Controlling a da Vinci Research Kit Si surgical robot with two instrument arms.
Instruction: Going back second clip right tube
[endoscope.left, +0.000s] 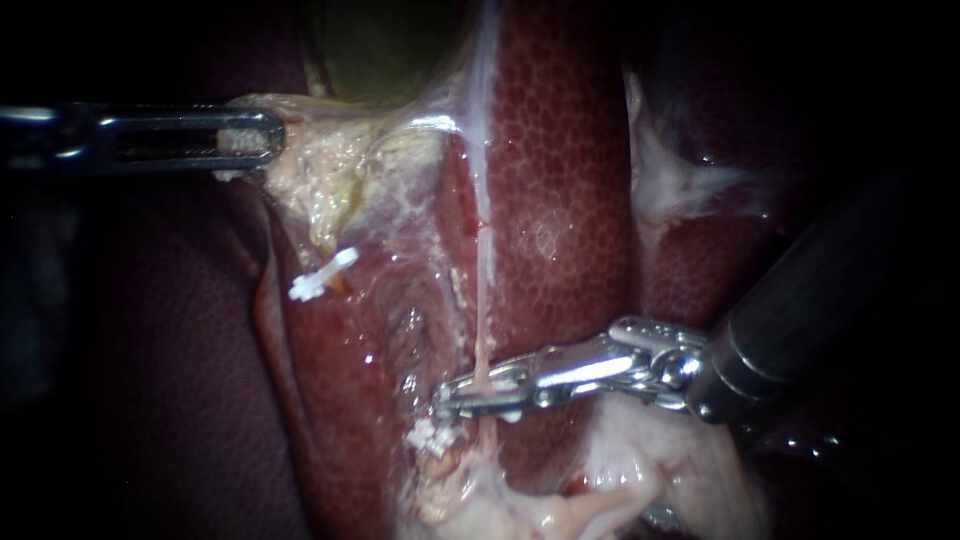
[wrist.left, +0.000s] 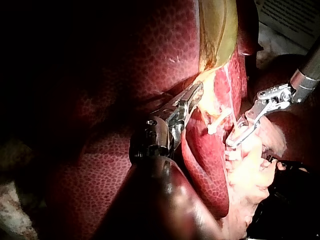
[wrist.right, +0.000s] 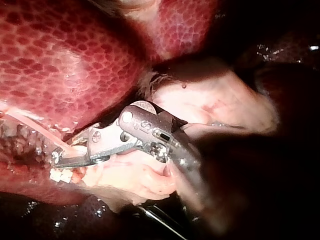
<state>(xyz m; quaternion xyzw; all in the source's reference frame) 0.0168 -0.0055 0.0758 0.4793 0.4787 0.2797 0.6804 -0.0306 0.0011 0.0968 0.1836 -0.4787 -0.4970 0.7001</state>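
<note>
Two tools: left instrument (endoscope.left: 270, 138) clamps gallbladder (endoscope.left: 385, 60); right instrument (endoscope.left: 447, 400) closed on right tube (endoscope.left: 485, 260).

A small white clip (endoscope.left: 322, 275) lies at nine o'clock from the thin pale tube (endoscope.left: 485, 290). The right instrument (endoscope.left: 452, 400) crosses that tube at six o'clock.
</note>
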